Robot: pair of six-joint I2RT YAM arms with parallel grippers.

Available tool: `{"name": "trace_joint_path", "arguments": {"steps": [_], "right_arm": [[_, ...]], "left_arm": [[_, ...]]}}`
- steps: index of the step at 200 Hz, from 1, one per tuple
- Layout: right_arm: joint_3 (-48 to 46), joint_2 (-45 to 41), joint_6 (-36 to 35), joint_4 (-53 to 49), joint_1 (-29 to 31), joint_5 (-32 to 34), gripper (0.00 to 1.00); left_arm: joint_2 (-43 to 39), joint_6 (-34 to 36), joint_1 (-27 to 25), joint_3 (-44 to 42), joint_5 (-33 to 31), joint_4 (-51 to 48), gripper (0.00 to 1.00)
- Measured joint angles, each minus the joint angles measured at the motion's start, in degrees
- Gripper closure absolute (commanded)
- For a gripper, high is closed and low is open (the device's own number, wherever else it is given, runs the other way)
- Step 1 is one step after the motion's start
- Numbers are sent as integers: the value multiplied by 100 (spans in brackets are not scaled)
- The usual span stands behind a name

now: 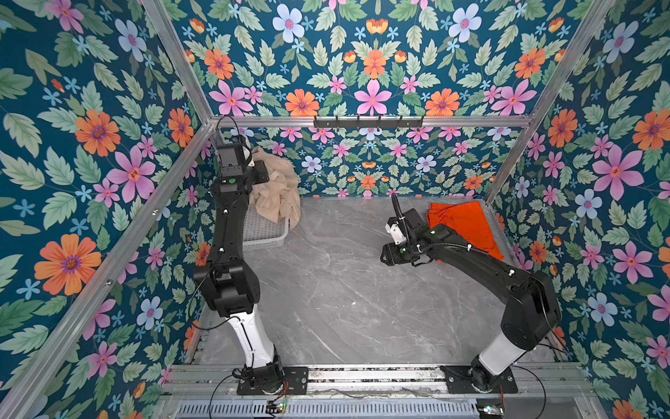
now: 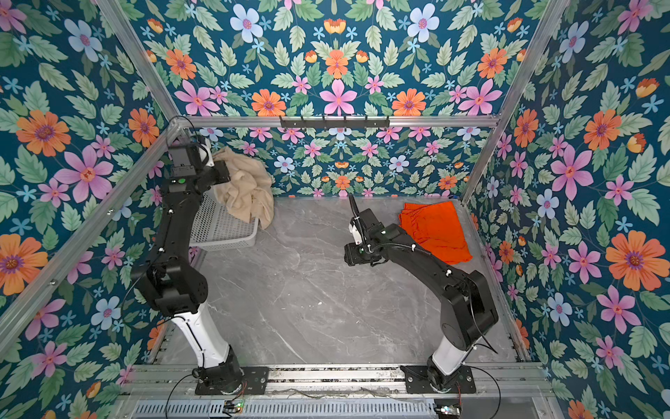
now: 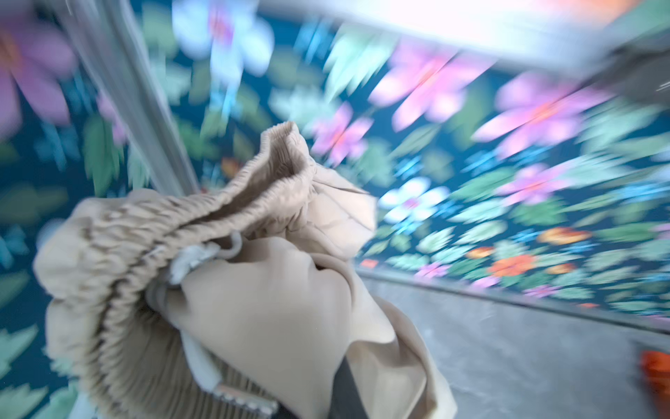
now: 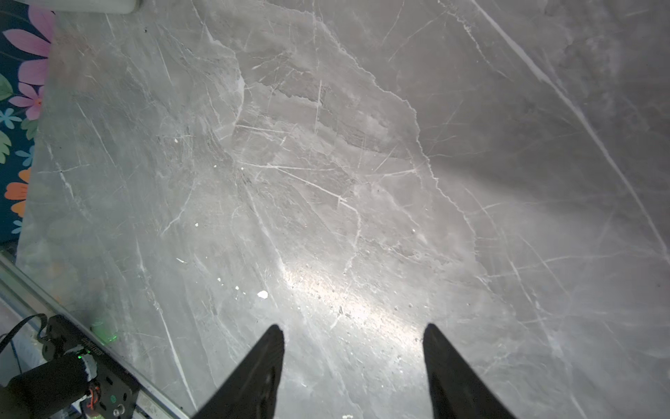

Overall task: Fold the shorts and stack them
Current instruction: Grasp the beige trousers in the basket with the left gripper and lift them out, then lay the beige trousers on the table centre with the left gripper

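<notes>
Beige shorts (image 1: 277, 188) hang in a bunch from the left gripper (image 1: 261, 173), up in the far left corner. The gripper is pinched tight on the cloth. The shorts droop over the white basket (image 1: 266, 232) with little holes in it. I cannot tell if they touch it.

Both top views show this, but the cloth looks like a plain lump (image 2: 248, 192) there. Only the left wrist view shows the crinkly stretchy waist (image 3: 152, 232) and the white drawstring (image 3: 203, 254) up close. The flower wall behind is all blurry in that view.

Orange shorts (image 1: 464, 225) lie flat on the grey marble table (image 1: 344, 290), in the far right corner. The right arm hides part of them. In the left wrist view they are just an orange smudge (image 3: 656, 370).

The right gripper (image 4: 351, 330) has its two black fingers (image 4: 268, 362) apart, with only bare table between them. It holds nothing. From above it sits low over the table (image 2: 353, 255), just beside the orange shorts (image 2: 435, 228).

Tiny writing on a black part (image 4: 87, 348) is too blurry to read.
</notes>
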Motion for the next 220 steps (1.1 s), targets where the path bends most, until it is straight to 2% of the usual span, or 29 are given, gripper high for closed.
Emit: {"name": "trace_joint_path", "arguments": {"steps": [43,109,151,195,211,220], "right_arm": [[-177,-610,251,192,2,22,39],[-352,-1423,562,238,-33,146,38],[-883,-2149,708,402,-42,385,38],[-1311,-2417,876,417,-52,428,38],[-1410,-2437,946,398,-52,422,37],[-1440,-2437,990,380,-52,409,37]], "left_arm": [[-1156,81,-616,0,595,85,100],[-2334,85,-2092,-883,1906,229,100],[-2968,-179,-2365,-2715,2116,776,100],[-2946,-417,-2721,-5088,1709,1255,100],[-2802,-619,-2970,-5681,1703,1416,90],[-2739,-752,-3108,-5939,1720,1554,75]]}}
